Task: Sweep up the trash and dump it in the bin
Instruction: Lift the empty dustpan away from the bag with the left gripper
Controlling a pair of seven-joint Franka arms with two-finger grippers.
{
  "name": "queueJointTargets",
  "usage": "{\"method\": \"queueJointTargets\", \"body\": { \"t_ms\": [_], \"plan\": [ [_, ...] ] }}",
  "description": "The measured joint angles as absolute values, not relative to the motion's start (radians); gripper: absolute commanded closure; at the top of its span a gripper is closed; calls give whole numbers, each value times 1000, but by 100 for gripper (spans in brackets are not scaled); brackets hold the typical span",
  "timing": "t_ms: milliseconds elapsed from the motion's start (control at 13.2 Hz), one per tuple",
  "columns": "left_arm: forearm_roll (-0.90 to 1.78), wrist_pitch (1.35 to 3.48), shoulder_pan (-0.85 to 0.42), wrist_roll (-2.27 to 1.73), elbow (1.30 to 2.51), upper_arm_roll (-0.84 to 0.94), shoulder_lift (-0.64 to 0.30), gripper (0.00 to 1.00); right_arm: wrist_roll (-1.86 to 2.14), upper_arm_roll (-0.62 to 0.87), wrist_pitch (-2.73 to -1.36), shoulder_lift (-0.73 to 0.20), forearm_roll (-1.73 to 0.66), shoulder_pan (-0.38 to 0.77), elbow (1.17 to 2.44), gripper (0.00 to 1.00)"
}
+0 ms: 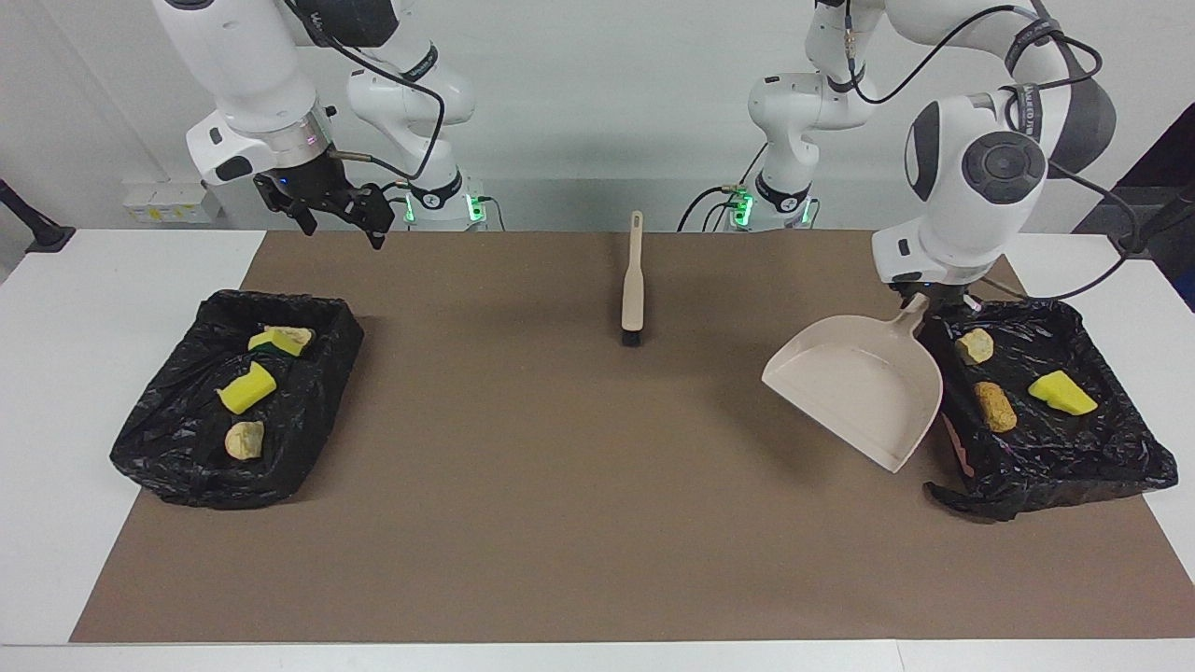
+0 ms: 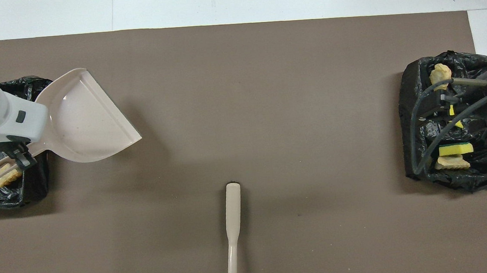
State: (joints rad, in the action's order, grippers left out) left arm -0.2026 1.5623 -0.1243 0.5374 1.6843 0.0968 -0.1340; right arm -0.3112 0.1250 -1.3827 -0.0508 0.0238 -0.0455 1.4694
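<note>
My left gripper sits at the right of the facing view, clamped on the handle of the beige plastic dustpan. The pan hangs tilted, its wide mouth toward the middle of the brown mat, its handle end over the black-bag-lined bin at my left arm's end of the table. In that bin lie three scraps: a pale bread-like chunk, a golden-brown pastry piece and a yellow sponge wedge.

My right gripper hangs in the upper left of the facing view with its fingers spread wide and nothing between them. The overhead view shows it at the right edge, over the second black-lined bin. That bin holds a green-and-yellow sponge piece with a pale pastry scrap touching it, a yellow sponge chunk and another pale bread-like scrap.

The beige brush with dark bristles lies flat on the mat at centre top of the facing view, between the two bins and apart from both.
</note>
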Motion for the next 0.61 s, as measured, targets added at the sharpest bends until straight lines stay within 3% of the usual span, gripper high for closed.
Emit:
{"method": "queueJointTargets", "body": {
  "t_ms": [304,607],
  "plan": [
    [-82,1577,-263,251,1697,102,-147,100,-311,125,-1383,-51,24,-46,1469,0],
    [37,1724,-391,-49,1699,103,-237,100,-311,125,-1383,-51,24,-46,1469,0]
  ]
}}
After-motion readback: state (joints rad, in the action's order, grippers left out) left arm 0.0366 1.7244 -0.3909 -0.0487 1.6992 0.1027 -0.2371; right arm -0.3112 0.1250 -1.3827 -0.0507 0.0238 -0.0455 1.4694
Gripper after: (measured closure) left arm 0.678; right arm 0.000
